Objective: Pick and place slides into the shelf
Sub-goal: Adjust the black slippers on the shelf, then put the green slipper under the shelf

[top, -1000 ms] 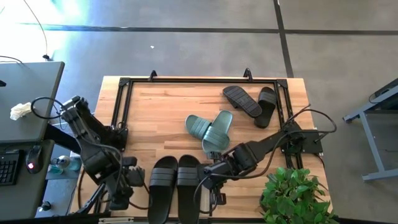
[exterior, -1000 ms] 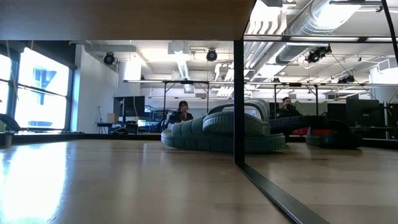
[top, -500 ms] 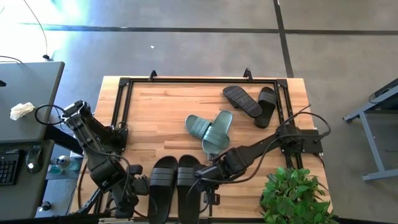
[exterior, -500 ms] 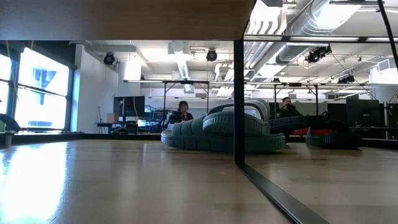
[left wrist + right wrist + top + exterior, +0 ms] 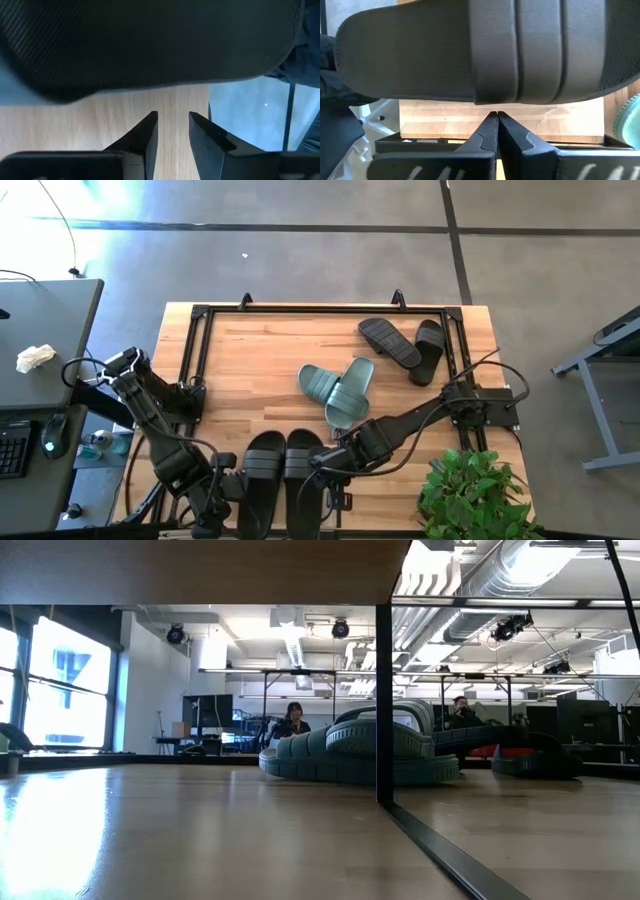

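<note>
I judge these slides light and rubbery: they flex, the soles have a fine grippy texture, nothing fragile. The wide ribbed strap arches clear of the footbed, so I reckon that or the sole's edge at the heel is where to pinch; a flat sole offers no purchase from above.

The near black pair point(image 5: 283, 480) lies side by side at the desk's front edge. My left tool point(image 5: 222, 502) sits at the outer side of it; in its wrist view the fingers point(image 5: 145, 137) stand slightly apart, with nothing between them and the dark sole looming just ahead. My right tool point(image 5: 326, 470) is at the other side of the same pair, fingers point(image 5: 487, 135) pressed together, empty, above the ribbed strap.

The green pair point(image 5: 338, 388) lies mid-desk, one slide overlapping the other. The far black pair point(image 5: 405, 343) lies crossed at the far right corner by the shelf point(image 5: 192, 340) frame, dark metal over light wood
</note>
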{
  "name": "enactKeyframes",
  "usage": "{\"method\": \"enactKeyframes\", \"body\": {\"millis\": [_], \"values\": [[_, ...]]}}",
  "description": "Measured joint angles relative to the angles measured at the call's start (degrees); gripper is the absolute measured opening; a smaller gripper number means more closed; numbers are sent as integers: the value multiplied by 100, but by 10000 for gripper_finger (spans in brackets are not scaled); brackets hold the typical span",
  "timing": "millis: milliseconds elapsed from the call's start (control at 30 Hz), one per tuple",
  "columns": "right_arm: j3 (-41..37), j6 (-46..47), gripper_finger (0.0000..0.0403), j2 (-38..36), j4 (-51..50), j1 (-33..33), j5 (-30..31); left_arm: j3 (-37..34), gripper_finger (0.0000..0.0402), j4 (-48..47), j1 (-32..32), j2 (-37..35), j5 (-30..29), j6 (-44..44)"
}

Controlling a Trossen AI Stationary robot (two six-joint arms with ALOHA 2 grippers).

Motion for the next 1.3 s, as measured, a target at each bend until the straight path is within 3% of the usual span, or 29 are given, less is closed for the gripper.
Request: {"method": "enactKeyframes", "body": {"millis": [467,967,1300], "values": [[0,-47,0,-1,170,-10,-170,0,94,472,126,13,-419,162],[0,-90,0,42,149,-37,-178,0,95,408,294,8,-172,158],[0,64,0,42,-178,-37,-185,0,95,266,45,-387,-180,-253]]}}
